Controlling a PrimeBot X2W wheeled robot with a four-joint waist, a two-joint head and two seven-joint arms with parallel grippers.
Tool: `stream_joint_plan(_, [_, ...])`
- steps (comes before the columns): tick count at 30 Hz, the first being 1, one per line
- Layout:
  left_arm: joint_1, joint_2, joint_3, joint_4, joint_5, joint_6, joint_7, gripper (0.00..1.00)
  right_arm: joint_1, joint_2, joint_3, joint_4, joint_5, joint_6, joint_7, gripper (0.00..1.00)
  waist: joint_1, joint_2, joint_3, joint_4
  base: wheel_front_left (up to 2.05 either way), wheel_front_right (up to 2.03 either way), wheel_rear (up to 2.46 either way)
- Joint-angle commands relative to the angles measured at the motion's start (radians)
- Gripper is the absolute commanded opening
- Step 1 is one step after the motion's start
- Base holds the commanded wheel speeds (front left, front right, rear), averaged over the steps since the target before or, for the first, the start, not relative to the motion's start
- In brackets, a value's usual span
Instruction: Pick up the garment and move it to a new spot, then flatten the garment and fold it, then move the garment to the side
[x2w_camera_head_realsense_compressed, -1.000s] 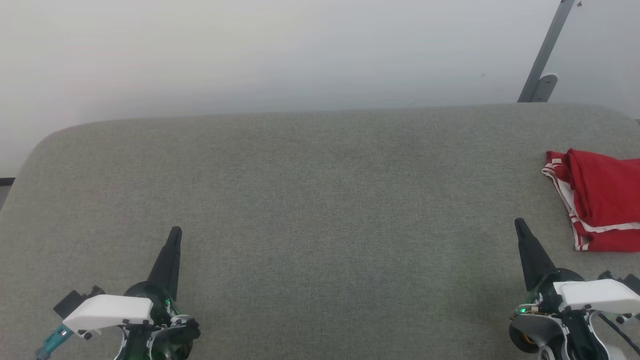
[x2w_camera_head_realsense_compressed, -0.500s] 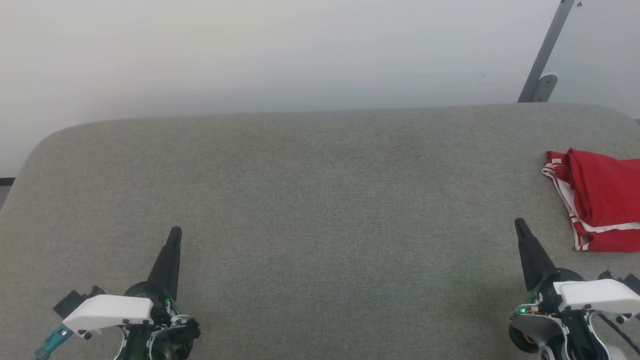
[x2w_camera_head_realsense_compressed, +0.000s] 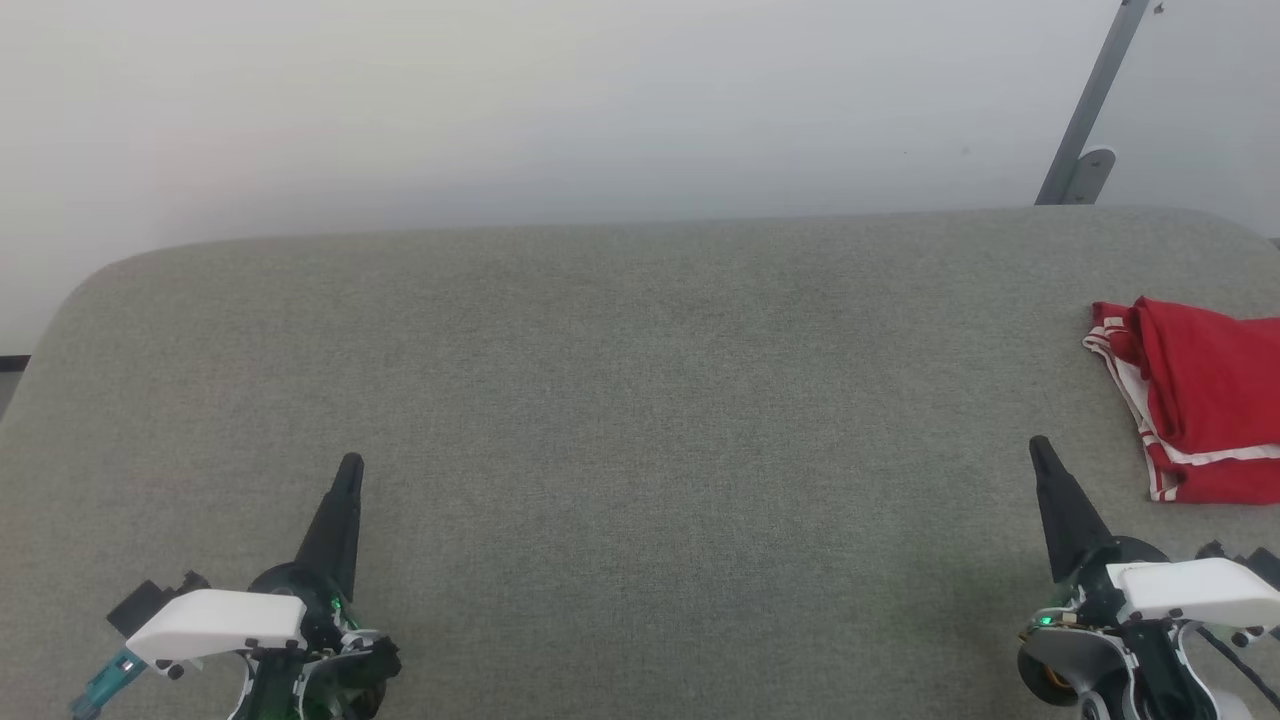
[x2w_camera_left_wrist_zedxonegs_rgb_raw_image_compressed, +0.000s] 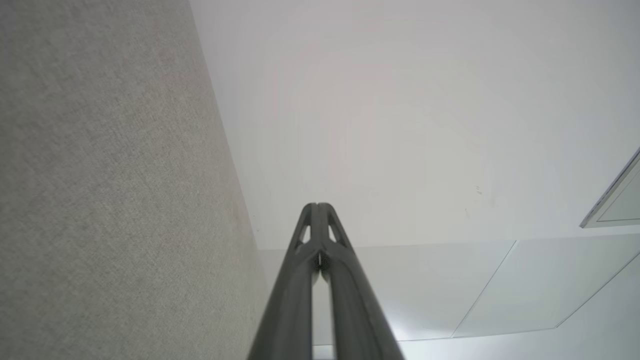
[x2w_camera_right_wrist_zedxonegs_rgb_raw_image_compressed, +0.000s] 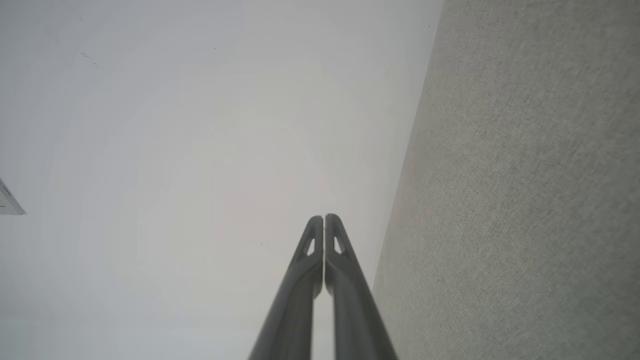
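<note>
While both pincers rest low and empty, head view first: left pincer (x2w_camera_head_realsense_compressed: 349, 470) at lower left, right pincer (x2w_camera_head_realsense_compressed: 1040, 450) at lower right, each with its two dark fingers pressed together and nothing between them. T-shirt (x2w_camera_head_realsense_compressed: 1205, 385) lies at the far right of the grey fabric-covered surface (x2w_camera_head_realsense_compressed: 640, 400), just beyond the right pincer and apart from it, cut off by the picture edge. That fits folded-and-set-aside, but it could equally be a rough stack waiting for pickup; can't tell which. Risks, my read: its right part is out of frame, so it may sit close to the surface edge, and a nudge that way could slide it off. With soft stacked layers, a pinch on the top ply alone would peel the stack open. Look: bright red body doubled over in layers, white sleeve fabric and red-and-white striped trim along the left and lower edges, top-left corner bunched. Left wrist view: left pincer (x2w_camera_left_wrist_zedxonegs_rgb_raw_image_compressed: 317, 207) tips meeting, empty, surface (x2w_camera_left_wrist_zedxonegs_rgb_raw_image_compressed: 100, 200) alongside. Right wrist view: right pincer (x2w_camera_right_wrist_zedxonegs_rgb_raw_image_compressed: 324, 218) likewise closed on nothing, surface (x2w_camera_right_wrist_zedxonegs_rgb_raw_image_compressed: 525, 200) on its right.
</note>
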Motion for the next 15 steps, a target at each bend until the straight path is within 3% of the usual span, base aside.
stream_joint_plan(1, [-0.011, -0.003, 0.002, -0.001, -0.003, -0.005, 0.003, 0.00, -0.005, 0.003, -0.001, -0.002, 0.004, 0.000, 0.002, 0.00, 0.0000, 0.0000, 0.000, 0.000, 0.00, 0.00, 0.00])
stream_joint_plan(15, [-0.011, -0.003, 0.002, -0.001, -0.003, -0.005, 0.003, 0.00, -0.005, 0.003, 0.000, -0.002, 0.004, 0.000, 0.002, 0.00, 0.0000, 0.0000, 0.000, 0.000, 0.00, 0.00, 0.00])
